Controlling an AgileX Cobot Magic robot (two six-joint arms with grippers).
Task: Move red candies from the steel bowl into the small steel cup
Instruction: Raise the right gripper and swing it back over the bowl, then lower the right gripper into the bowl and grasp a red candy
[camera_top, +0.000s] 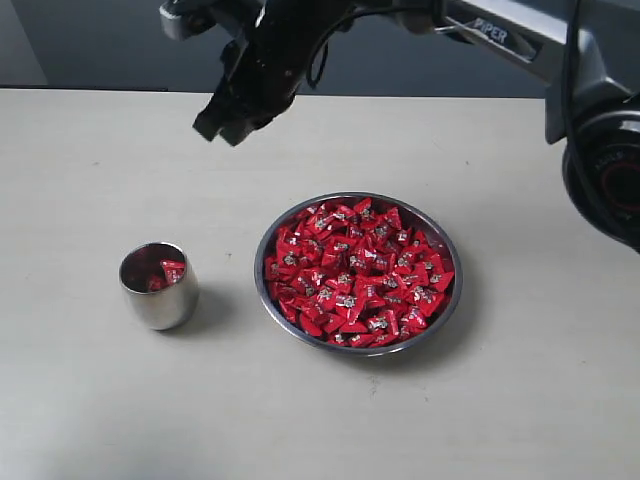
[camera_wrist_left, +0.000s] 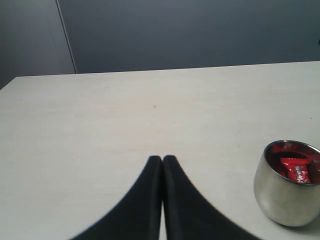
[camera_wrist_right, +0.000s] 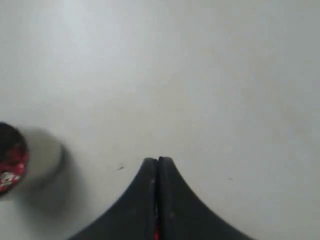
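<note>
The steel bowl (camera_top: 259, 272) stands right of the table's middle, heaped with red candies (camera_top: 355, 270). To its left is the small steel cup (camera_top: 158, 300), with a few red candies (camera_top: 171, 270) inside. My right gripper (camera_top: 222, 128) hangs above the table behind the gap between cup and bowl. Its jaws are pressed together (camera_wrist_right: 158, 159), and a thin red sliver of candy (camera_wrist_right: 157, 234) shows deep between them. The cup (camera_wrist_right: 11, 159) is blurred at that view's edge. My left gripper (camera_wrist_left: 162, 157) is shut on nothing, well above bare table, with the cup (camera_wrist_left: 280, 195) and its candy (camera_wrist_left: 296, 171) off to one side.
The pale table top (camera_top: 90, 180) spreads around cup and bowl. A dark wall (camera_wrist_left: 200, 30) rises behind its far edge. A joint of the right arm sits at the exterior view's right edge.
</note>
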